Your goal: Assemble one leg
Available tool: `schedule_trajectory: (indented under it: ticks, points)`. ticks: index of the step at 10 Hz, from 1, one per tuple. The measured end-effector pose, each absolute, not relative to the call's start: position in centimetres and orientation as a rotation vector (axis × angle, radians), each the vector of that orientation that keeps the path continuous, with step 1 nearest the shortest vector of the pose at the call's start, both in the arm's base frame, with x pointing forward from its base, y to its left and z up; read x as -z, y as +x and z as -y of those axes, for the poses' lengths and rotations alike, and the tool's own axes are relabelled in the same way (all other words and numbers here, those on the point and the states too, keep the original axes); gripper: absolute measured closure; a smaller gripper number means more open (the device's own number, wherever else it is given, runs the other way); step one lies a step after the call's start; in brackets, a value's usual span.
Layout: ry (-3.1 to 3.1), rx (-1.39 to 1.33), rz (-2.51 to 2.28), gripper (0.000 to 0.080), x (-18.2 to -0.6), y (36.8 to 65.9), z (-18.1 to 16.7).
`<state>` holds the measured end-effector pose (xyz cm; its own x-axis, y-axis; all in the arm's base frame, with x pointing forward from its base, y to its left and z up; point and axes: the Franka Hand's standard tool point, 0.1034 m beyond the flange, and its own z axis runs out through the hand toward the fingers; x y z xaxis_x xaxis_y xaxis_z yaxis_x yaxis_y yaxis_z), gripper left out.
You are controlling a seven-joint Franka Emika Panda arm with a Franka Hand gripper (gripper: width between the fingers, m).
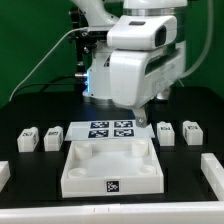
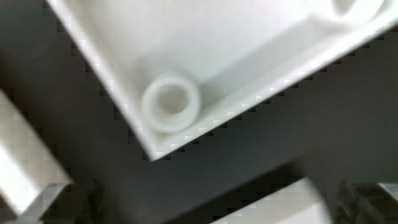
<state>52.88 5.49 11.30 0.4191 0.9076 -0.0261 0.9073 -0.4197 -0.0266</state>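
A black table [image 1: 15, 115] before a green backdrop bears the big white tray [image 1: 75, 172] at its front edge, with the marker board [image 1: 110, 129] behind it. The gripper [image 1: 141, 116] hangs over the tray's back corner, jaws spread and empty. The leg [image 1: 165, 131] lies beside the board, toward the table edge on the exterior view's right.

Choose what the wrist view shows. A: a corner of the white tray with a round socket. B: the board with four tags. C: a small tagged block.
A: a round socket sits inside the angled corner of the tray, and no tags appear.
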Motion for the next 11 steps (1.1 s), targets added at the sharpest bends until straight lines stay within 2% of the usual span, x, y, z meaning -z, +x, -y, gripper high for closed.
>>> schedule_trajectory:
  ticks: [2,4,8,10,11]
  points:
    - [-2.401,-0.058,2.003,0.0150,-10.2,49.3,-4.1]
    - [-2.155,-0.021,2.278,0.0150,-9.5,49.2,-2.7]
    - [-2.110,-0.025,2.325,0.0150,-9.0,48.9,-2.2]
    - [-2.131,-0.031,2.284,0.0150,-5.9,44.4,-0.7]
    - [-2.137,-0.044,2.258,0.0150,-4.7,43.1,0.1]
